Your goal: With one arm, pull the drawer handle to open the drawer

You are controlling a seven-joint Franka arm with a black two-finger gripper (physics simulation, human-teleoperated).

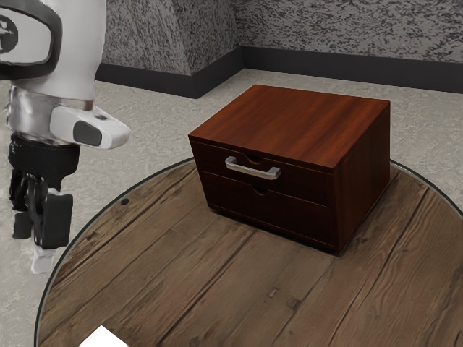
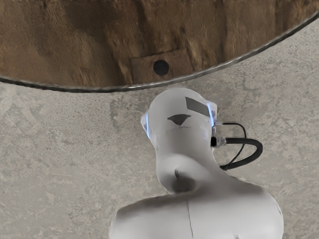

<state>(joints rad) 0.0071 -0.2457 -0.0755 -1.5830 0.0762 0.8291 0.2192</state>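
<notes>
A dark red wooden cabinet [image 1: 304, 126] with two drawers stands on the round wooden table [image 1: 188, 289], toward the back. The upper drawer [image 1: 289, 177] carries a silver bar handle [image 1: 252, 168], and its front sits flush with the cabinet. The lower drawer [image 1: 268, 206] has only a small notch. My gripper [image 1: 32, 249] hangs at the exterior view's left, over the table's rim. It is far from the handle, open, and has nothing between its fingers. In the wrist view I look down past my own white arm link [image 2: 187, 164] at the table's rim [image 2: 149, 85].
A white object's corner [image 1: 103, 338] lies at the table's front edge. Grey floor [image 1: 145, 116] surrounds the table, with dark-skirted walls [image 1: 325, 65] behind. Bare wood lies between my gripper and the cabinet.
</notes>
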